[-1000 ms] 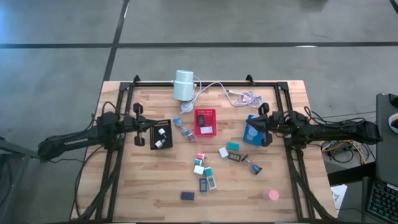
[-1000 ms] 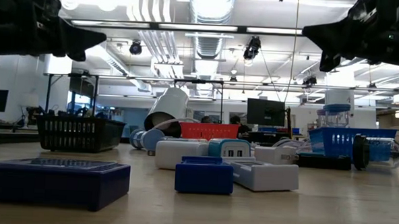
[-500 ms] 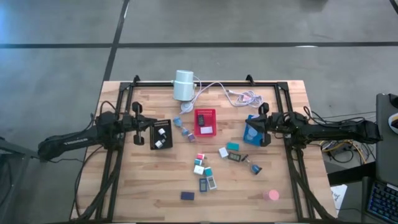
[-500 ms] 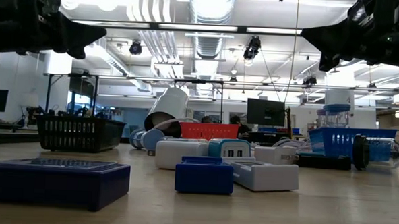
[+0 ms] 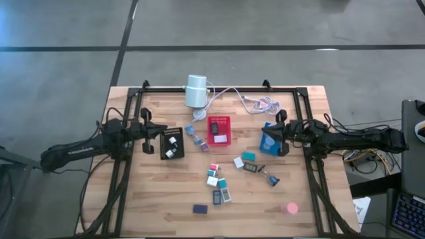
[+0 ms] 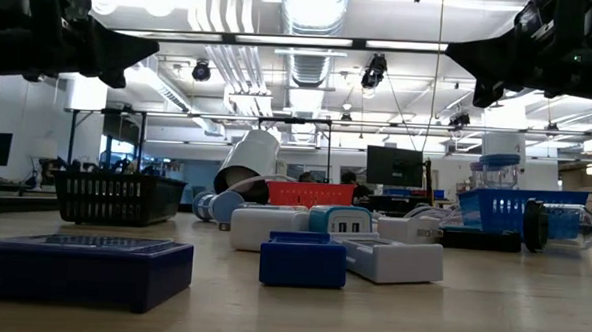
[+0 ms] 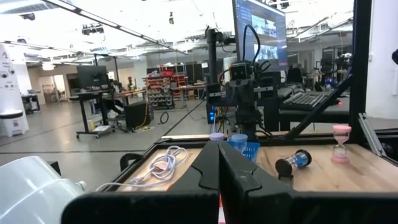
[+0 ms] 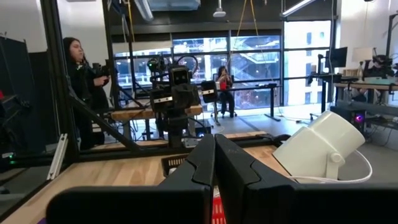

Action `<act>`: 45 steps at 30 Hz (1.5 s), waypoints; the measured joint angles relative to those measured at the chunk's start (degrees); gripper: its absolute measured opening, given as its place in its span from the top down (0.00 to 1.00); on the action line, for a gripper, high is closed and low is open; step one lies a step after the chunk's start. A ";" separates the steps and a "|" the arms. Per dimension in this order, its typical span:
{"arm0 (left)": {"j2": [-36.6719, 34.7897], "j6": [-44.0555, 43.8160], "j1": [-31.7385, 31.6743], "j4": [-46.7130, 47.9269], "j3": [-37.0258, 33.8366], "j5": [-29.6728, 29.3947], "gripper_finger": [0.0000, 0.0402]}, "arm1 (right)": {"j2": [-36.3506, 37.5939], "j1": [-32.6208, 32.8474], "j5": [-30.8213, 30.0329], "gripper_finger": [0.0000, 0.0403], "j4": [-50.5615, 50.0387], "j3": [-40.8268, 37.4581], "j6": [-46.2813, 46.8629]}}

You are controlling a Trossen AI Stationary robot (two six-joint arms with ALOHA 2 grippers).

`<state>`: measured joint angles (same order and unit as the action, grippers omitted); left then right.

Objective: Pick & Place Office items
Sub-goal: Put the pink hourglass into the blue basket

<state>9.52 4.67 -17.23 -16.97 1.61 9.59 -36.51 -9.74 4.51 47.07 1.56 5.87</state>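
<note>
My left gripper (image 5: pixel 154 139) hangs above the table's left side, just beside the black tray (image 5: pixel 172 143), jaws clenched together on nothing; the left wrist view shows my two fingers (image 7: pixel 208 169) pressed flat against each other. The black tray holds a few white pieces.

Moving right, the white cylinder (image 5: pixel 196 91) lies at the far edge, its cable (image 5: pixel 247 99) trailing rightward. Below it sits the red tray (image 5: pixel 219 131), with two small pieces just to its left.

The office items (image 5: pixel 222 178) lie scattered over the middle of the wooden table (image 5: pixel 312 99): white, teal and pink blocks in a loose cluster near the red tray, a dark blue block (image 5: pixel 200 208) toward the near edge, and a pink hourglass (image 5: pixel 289 208) well apart at the near right. None touches either gripper.

The blue tray (image 5: pixel 268 141) sits right of centre. My right gripper (image 5: pixel 277 138) hovers at it, jaws likewise clamped shut and empty, fingers (image 8: pixel 214 163) meeting in the right wrist view.
</note>
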 joint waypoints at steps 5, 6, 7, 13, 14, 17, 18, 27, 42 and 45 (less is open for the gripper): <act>0.00 -0.01 0.00 0.05 0.00 0.02 1.00 | 0.00 0.00 -0.02 0.98 0.01 0.02 -0.01; 0.00 -0.01 0.00 0.06 0.00 0.00 1.00 | 0.00 0.00 -0.02 0.98 0.00 0.02 0.07; 0.00 -0.02 0.00 0.05 0.00 0.00 1.00 | -0.02 0.00 -0.02 0.98 0.00 0.02 0.15; 0.00 -1.30 0.00 0.11 0.00 1.71 1.00 | 0.00 0.02 0.30 0.98 -0.03 0.02 2.96; 0.00 -1.46 0.00 0.11 0.00 1.77 1.00 | 0.00 0.02 0.41 0.98 -0.31 0.16 3.60; 0.00 -2.06 0.00 0.11 0.00 2.04 1.00 | -0.04 0.02 3.09 0.98 -0.79 1.66 4.56; 0.00 -2.17 0.00 0.07 0.00 2.30 1.00 | -0.02 0.08 4.31 0.98 -1.64 2.67 4.53; -0.02 -2.90 0.02 0.76 1.25 3.10 1.00 | -1.18 3.83 2.66 0.98 -43.63 25.24 4.18; -0.02 -1.95 0.02 6.47 2.99 3.28 1.00 | -8.81 31.17 -9.57 0.98 -102.67 59.43 36.98; -0.02 -1.93 0.02 6.45 2.99 3.28 1.00 | -11.58 37.74 -13.80 0.98 -108.29 61.81 44.93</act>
<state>9.50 2.74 -17.21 -10.52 4.60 12.86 -48.09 28.01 -9.28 -61.22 63.38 50.79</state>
